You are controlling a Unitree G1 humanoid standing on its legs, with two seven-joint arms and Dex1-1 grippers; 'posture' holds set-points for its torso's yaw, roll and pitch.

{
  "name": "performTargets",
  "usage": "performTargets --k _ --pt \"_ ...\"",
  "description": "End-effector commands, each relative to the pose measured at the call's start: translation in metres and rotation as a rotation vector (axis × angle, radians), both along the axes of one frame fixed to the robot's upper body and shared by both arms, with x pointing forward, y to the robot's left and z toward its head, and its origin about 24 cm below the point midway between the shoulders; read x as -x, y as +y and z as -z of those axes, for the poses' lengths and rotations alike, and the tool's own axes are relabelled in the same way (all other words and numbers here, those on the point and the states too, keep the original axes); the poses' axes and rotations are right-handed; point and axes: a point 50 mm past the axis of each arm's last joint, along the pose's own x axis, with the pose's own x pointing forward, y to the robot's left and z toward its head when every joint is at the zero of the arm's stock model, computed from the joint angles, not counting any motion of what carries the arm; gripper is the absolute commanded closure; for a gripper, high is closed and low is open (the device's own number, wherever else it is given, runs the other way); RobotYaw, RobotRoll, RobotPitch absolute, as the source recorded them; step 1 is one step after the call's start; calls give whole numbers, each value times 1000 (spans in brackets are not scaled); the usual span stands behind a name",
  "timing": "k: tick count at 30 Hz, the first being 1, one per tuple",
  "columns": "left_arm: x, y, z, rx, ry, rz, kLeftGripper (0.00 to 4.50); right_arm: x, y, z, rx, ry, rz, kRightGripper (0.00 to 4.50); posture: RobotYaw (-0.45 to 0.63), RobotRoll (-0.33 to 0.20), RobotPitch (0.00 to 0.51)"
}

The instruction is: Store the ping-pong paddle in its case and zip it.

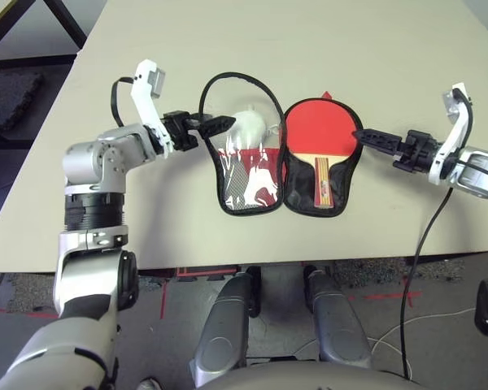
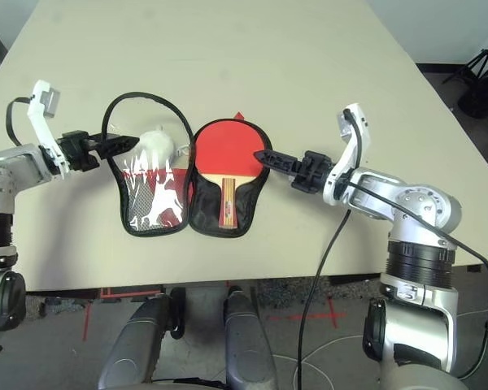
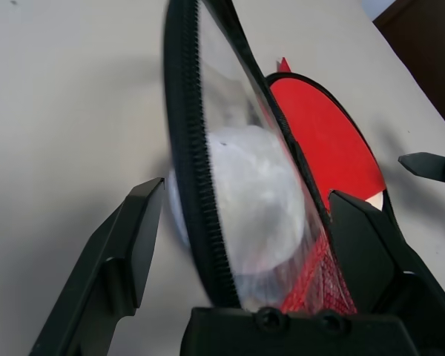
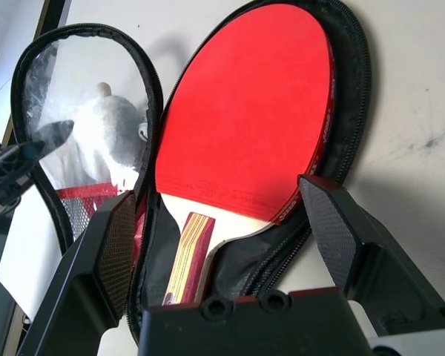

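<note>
Bench [image 1: 325,32]: pale top; carries the case, opened flat, near the front edge between the two arms.
Case [image 1: 342,175]: lies open like a book. Right half, black-lined, holds the paddle. Left half is the lid [image 1: 248,183], with clear window, mesh pocket and white glare; its upper rim stands lifted off the bench. Zip undone all round.
Paddle [image 1: 315,126]: already in the right half, red face up, handle [image 1: 322,180] pointing toward the robot. Seated inside the zip edge as far as I can see.
Pouch [image 1: 249,126]: pale round thing under or behind the lid's window; cannot tell whether it sits inside the lid or on the bench beneath it.
Left pincer [image 1: 215,124]: fingers apart, straddling the lid's raised zip rim on its outer side; in the wrist view the rim runs between the fingers, not clamped.
Right pincer [image 1: 364,136]: fingers apart, tip just beside the right half's outer edge, holding nothing.
Step (judged): stowing done; next is folding the lid over the paddle, then zipping.
Risk 1: lid rim is thin and floppy; closing too shallow would let it slip out and drop back.
Risk 2: pouch may get trapped in the fold and stop the halves meeting, so the zip would jam.
Risk 3: right half unheld; pulling the lid may drag the whole case and shift the paddle onto the zip teeth.
</note>
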Motion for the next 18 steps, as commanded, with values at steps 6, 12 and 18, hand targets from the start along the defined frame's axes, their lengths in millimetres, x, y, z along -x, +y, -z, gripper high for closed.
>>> performTargets --k 6,12,18 --pt "3 -18 8 -26 41 74 0 2 0 -2 9 -2 14 18 -52 0 243" --pt "18 -22 -3 -59 74 190 1198 1 1 -2 6 -3 15 0 -46 0 245" --pt "33 -33 -27 -33 80 313 3160 0 2 -2 3 -5 12 0 -44 0 243"
